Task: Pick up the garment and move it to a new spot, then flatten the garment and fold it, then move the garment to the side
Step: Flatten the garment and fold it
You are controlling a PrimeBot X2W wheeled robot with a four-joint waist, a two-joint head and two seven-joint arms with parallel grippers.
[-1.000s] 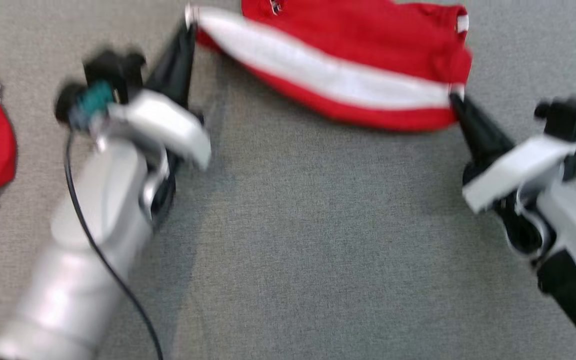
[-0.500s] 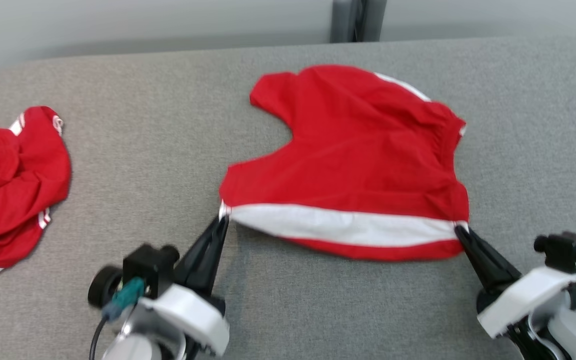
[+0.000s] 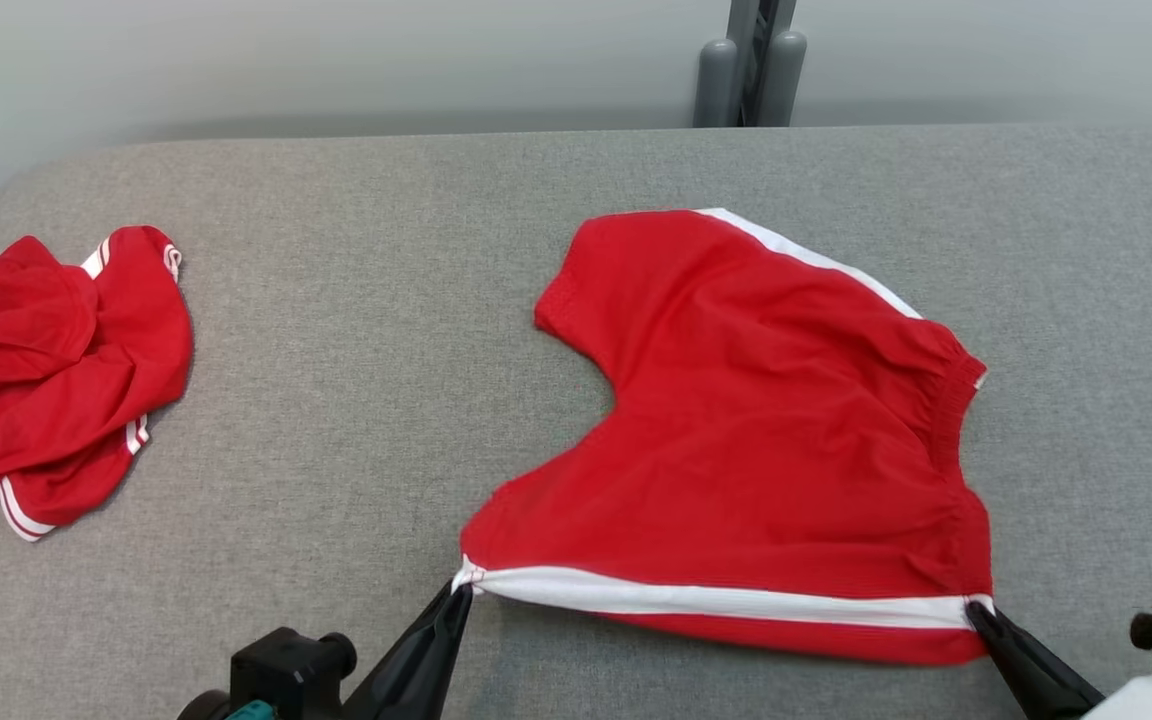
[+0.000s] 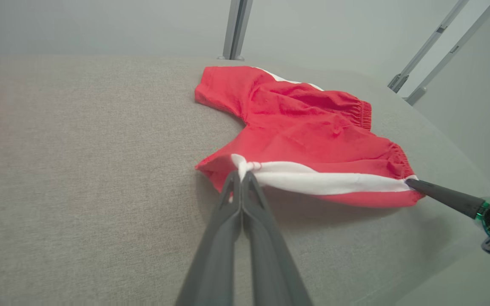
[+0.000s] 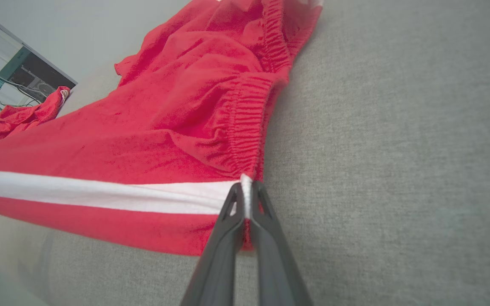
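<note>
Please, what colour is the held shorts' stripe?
White stripe on red fabric shorts; clearest in left wrist view.

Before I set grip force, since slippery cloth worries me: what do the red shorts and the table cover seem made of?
Red shorts: probably soft matte cotton-like cloth; it wrinkles and its waistband gathers. Table cover: grey woven upholstery-like fabric, matte, weave visible.
</note>
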